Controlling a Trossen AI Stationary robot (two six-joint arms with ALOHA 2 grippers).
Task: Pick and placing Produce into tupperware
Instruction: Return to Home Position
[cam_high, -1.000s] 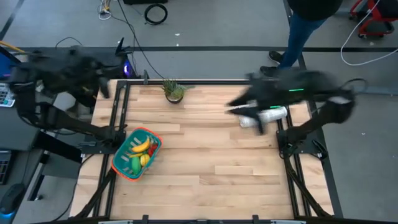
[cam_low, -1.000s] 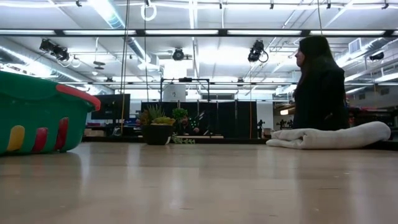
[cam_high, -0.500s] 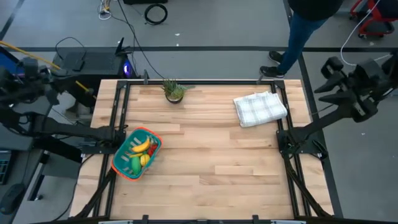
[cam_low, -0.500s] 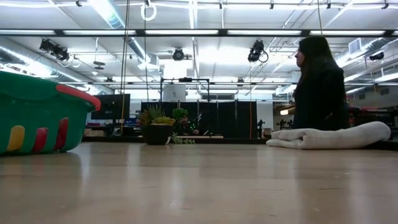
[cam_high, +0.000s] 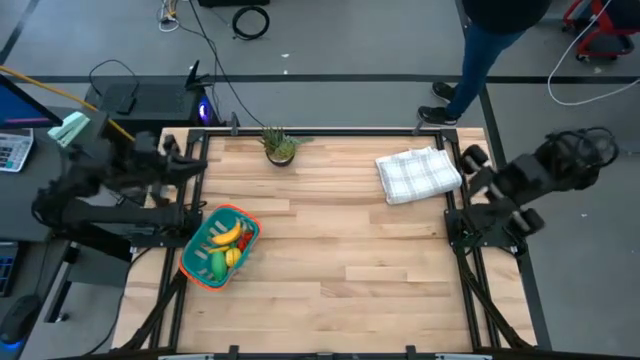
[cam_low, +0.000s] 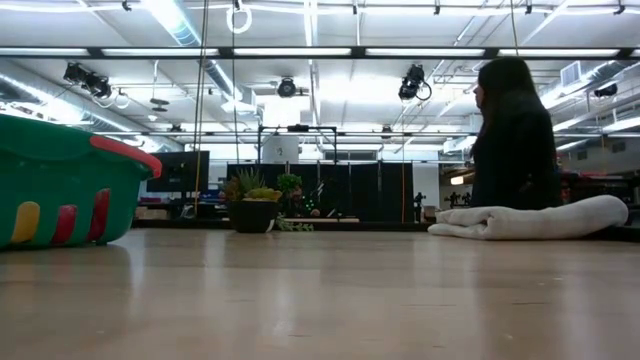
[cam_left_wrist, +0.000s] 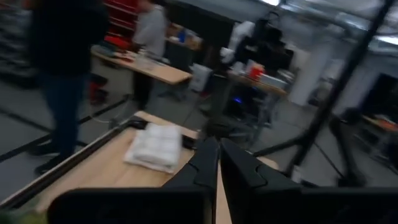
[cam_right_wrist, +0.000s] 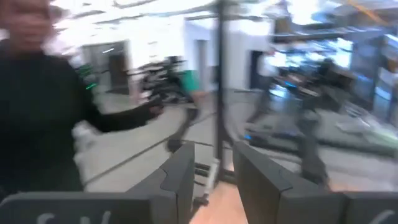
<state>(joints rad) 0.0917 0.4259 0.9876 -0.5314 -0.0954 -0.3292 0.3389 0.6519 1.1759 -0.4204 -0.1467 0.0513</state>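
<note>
The teal basket with an orange rim (cam_high: 218, 247) stands on its base near the table's left edge; in the low view it shows at the left (cam_low: 60, 185). Inside it lie a yellow banana (cam_high: 225, 236), a green piece (cam_high: 213, 265) and a small red piece (cam_high: 243, 243). My left gripper (cam_high: 192, 163) hovers at the far left corner of the table, beyond the basket, with its fingers shut (cam_left_wrist: 219, 165) and empty. My right gripper (cam_high: 475, 170) hangs at the table's right edge, near the cloth, open (cam_right_wrist: 214, 168) and empty.
A white checked folded cloth (cam_high: 418, 174) lies at the far right of the table. A spiky potted plant (cam_high: 280, 146) stands at the far edge. A person (cam_high: 490, 40) stands behind the far right corner. Bare wood spans the table's middle and near side.
The right arm, which was over the folded cloth, swung out past the table's right edge and has now come back toward the right rail, leaving the cloth in the open. The left arm swung outward to the left and has returned toward the far left corner. The basket stayed put.
</note>
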